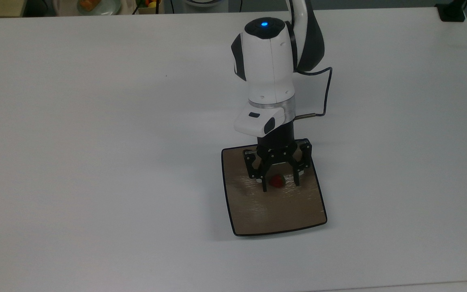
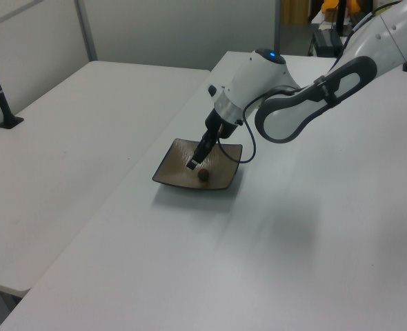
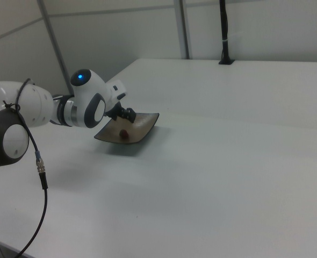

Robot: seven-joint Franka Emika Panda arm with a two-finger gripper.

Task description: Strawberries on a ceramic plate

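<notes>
A tiny red strawberry (image 1: pixel 276 181) lies on the square tan-brown ceramic plate (image 1: pixel 276 215), in the half of it nearer the arm. My gripper (image 1: pixel 281 184) hangs just above the plate, open, with one black finger (image 1: pixel 264 184) on each side of the fruit and not touching it. In the left view the strawberry (image 2: pixel 203 175) rests near the plate's (image 2: pixel 176 172) middle, just below the gripper (image 2: pixel 193 163). In the right view the strawberry (image 3: pixel 124 133) sits on the plate (image 3: pixel 142 127), in front of the gripper (image 3: pixel 127 114).
The plate rests on a wide white table (image 1: pixel 95 162). A black post base (image 1: pixel 451 12) stands at the top view's upper right corner, and a bowl (image 1: pixel 95 5) lies past the far edge. A black cable (image 1: pixel 327 61) loops beside the arm's wrist.
</notes>
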